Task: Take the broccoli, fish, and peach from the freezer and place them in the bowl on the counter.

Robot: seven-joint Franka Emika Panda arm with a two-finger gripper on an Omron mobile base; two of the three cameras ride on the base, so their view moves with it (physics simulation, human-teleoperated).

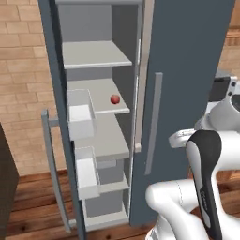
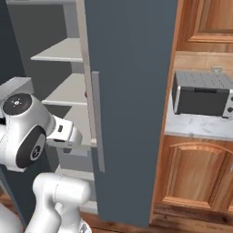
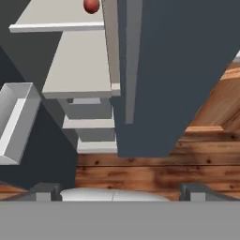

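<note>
The peach (image 1: pixel 115 99) is seen resting alone toward the front of a middle shelf (image 1: pixel 105 96) inside the freezer (image 1: pixel 187 56), whose left door is swung open; in the hand view the fruit is caught at the very top edge, above the pale shelf edges. No broccoli or fish can be made out on the shelves that are visible, and no bowl is seen on the stretch of marble table (image 2: pixel 195 125) beside the grey toaster oven (image 2: pixel 202 93). The gripper (image 3: pixel 119 190) is held low and well apart from the peach, its fingers spread wide and nothing carried between them, pointed down past the closed right door toward the wooden floor (image 3: pixel 154 173). Several risks are judged to lie ahead; the opening between the door bins (image 1: pixel 80 115) and the closed door's edge is narrow, so an elbow or wrist could be knocked against either on the way in; the round peach could be nudged and rolled deeper, or off the shelf, if it is met off-centre; the two unseen items may be missed altogether if the upper and lower shelves are not searched.
</note>
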